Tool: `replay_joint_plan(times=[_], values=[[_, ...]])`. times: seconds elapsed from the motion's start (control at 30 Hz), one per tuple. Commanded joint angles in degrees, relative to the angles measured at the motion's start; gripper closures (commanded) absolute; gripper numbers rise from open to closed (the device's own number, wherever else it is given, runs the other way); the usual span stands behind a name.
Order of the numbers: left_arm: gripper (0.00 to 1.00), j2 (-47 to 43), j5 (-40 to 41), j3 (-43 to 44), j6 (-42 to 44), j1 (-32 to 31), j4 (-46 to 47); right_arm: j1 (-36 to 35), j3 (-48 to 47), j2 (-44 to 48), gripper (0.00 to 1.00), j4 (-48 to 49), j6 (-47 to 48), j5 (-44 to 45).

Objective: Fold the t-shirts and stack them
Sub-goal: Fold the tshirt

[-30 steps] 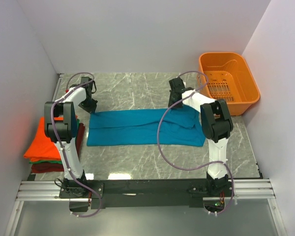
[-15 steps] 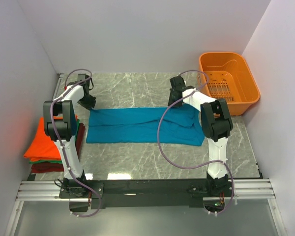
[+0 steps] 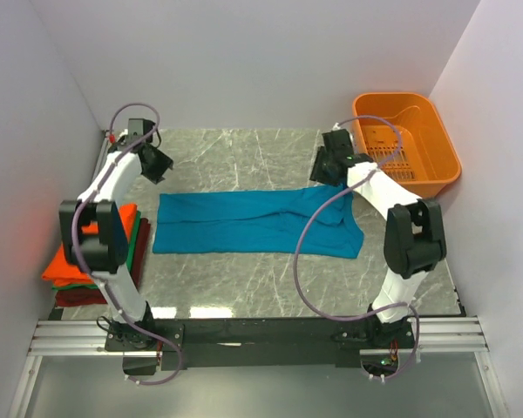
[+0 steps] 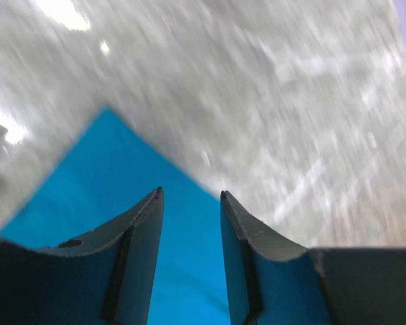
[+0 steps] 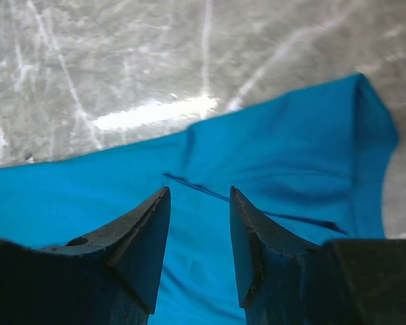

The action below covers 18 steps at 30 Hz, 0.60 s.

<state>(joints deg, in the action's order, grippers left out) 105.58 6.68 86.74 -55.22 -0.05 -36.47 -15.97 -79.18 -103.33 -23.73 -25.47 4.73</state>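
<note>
1. Teal t-shirt (image 3: 257, 224) lies flat across the mid surface (image 3: 235, 152) as 1 long band. It looks folded lengthwise. The L end is neat. The R end is bunchier, w/ a crease and a looser flap.
2. L claw (image 3: 157, 163): jaws part-way apart, nothing between them. It hangs near the band's far-L corner, not touching. The wrist view shows that teal corner under the gap.
3. R claw (image 3: 329, 165): also moderately wide and empty. It sits over the band's far-R part, and the wrist view shows blue cloth and a seam line below.
4. Why there, I judge: 1 claw per end of the far edge suits handling a wide, floppy cloth evenly, so the edge stays straight. Both being empty suggests the lengthwise fold is done.
5. Stack of folded shirts (image 3: 70, 266) sits at the surface's L edge beside the L arm and is partly hidden by it. Orange is on top, w/ green and dark red under. It is prob. kept aside to leave folding room, and prob. the teal one's destination.
6. Orange basket (image 3: 405, 144) is at the far-R corner, well apart from the shirt. It is likely the supply bin.
7. Remaining, as I judge: crosswise fold(s), then onto the stack. The R-end bunching could make the fold lopsided, so smooth it 1st.
</note>
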Motion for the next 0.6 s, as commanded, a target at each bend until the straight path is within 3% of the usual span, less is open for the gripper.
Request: replay_joint_plan(times=[0.0,0.23,0.57], values=[[0.56,-7.9,-3.8,-5.9,0.0,-3.9,3.0,1.6,3.9,1.6,0.52,1.1,0.0,-2.0],[0.57,-12.9,-6.1,-17.0,-0.7,-10.7,8.2,1.6,6.9,1.0,0.46,1.0,0.3,-0.3],[0.60,-12.2,-9.1,-25.5,-1.1,-12.5,13.1,1.7,8.5,-1.1,0.45,1.5,0.4,-0.7]])
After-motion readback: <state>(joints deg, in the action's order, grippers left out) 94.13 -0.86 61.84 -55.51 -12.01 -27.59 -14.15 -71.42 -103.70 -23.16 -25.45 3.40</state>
